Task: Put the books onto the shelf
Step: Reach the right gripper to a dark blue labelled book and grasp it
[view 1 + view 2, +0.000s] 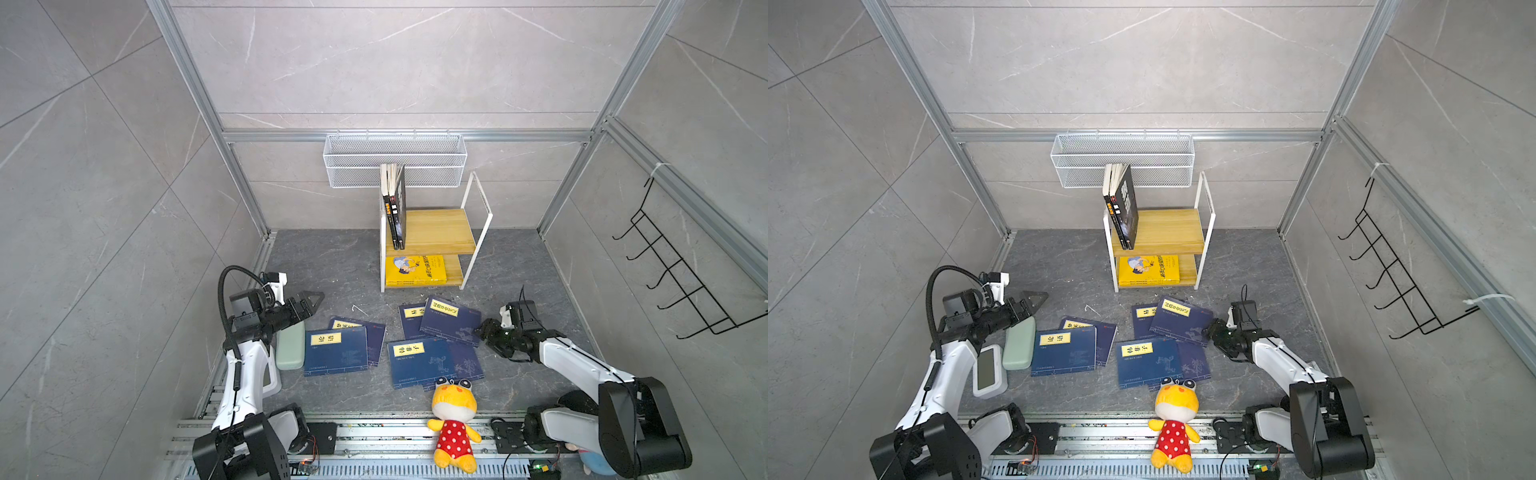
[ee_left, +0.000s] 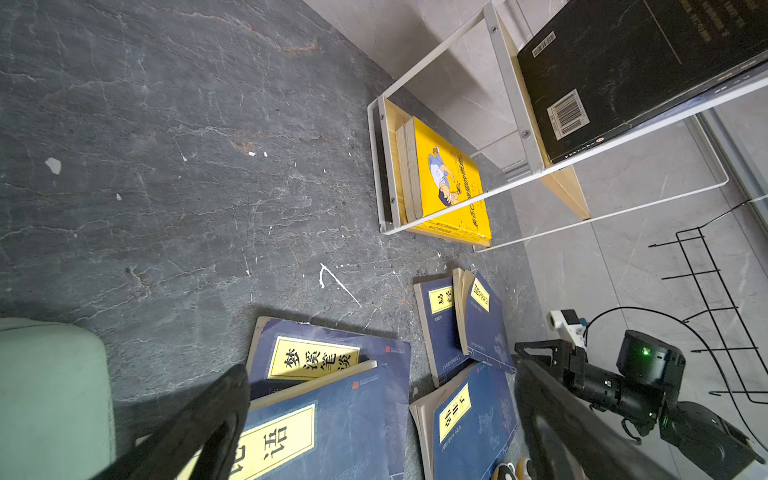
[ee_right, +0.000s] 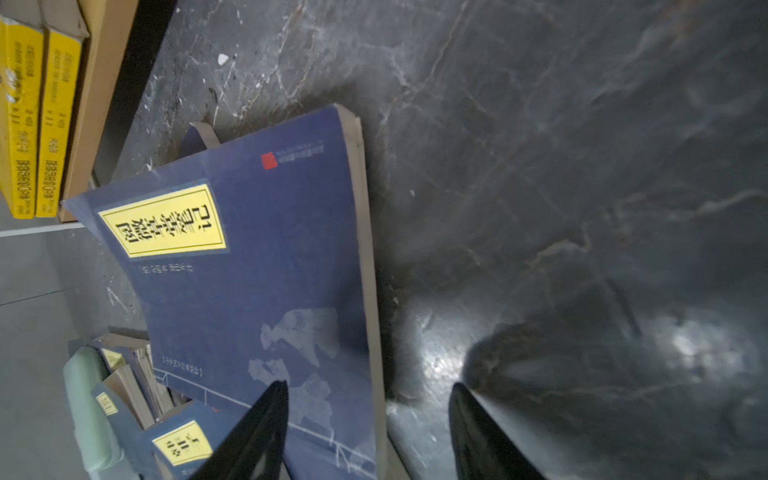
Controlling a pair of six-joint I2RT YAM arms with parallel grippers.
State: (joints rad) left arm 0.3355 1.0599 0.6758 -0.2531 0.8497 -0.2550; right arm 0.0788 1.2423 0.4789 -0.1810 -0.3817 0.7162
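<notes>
At the right-hand edge of the scattered books, the right gripper (image 3: 369,383) stands released. Its jaws are apart and astride the page edge of a navy book (image 3: 249,270), one finger over the cover and the other over the bare tabletop (image 3: 540,166) beside it. Nothing is clamped yet, so the step in hand looks like the grasp of this book.

This book lies partly on a second navy book (image 1: 409,322). More navy books (image 1: 334,353) lie flat nearer the middle, just behind a plush toy (image 1: 453,419).

Behind them stands the shelf (image 1: 436,230), well apart from the gripper. Black books (image 1: 395,208) lean upright at the left end of its upper board, and a yellow book (image 1: 415,270) lies flat on the lower board.

The left gripper (image 1: 311,305) hovers wide open over the tabletop beside a green case (image 1: 291,345), holding nothing.

The next move probably calls for a firm closing deep enough on the thin, floppy paperback. After that comes a lift clear of the book beneath and a carry back to the free part of the upper board.
</notes>
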